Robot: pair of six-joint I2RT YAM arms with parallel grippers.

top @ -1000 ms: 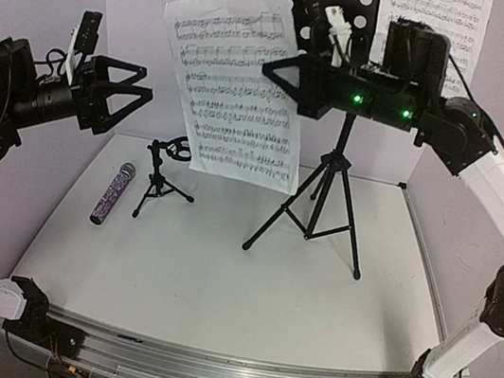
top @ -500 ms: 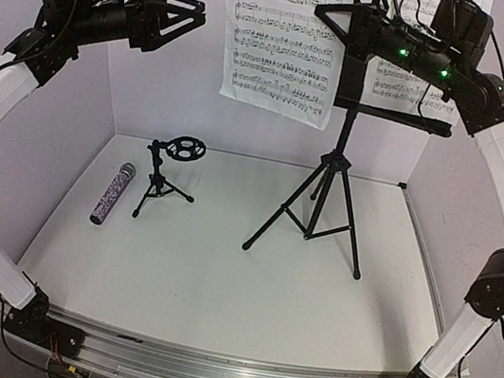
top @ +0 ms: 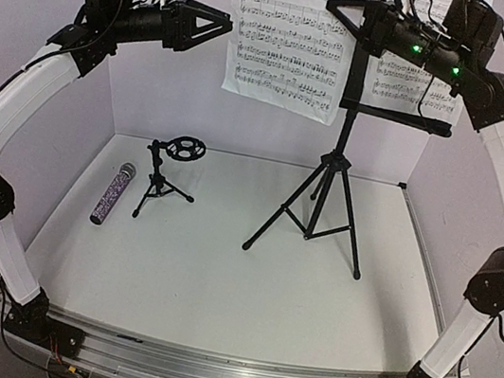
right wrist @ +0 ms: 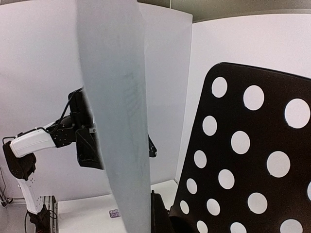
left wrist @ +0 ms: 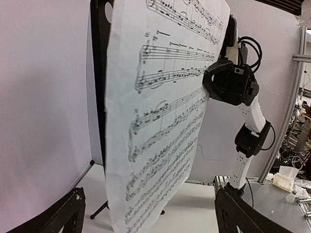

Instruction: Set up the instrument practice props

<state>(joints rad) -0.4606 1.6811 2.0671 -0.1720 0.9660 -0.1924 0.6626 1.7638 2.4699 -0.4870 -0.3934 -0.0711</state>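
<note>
The music stand stands at the back of the table. Its holed tray carries one page, which rests on the ledge. The right tool is pressed together on the other page and holds it up just left of the tray. Both pages show printed staves, with no readable words. The left tool is spread wide, apart from that page. The microphone lies on the table just beside the small mic stand.

Top cam overhead; wrist cams share nearby sheet.
</note>
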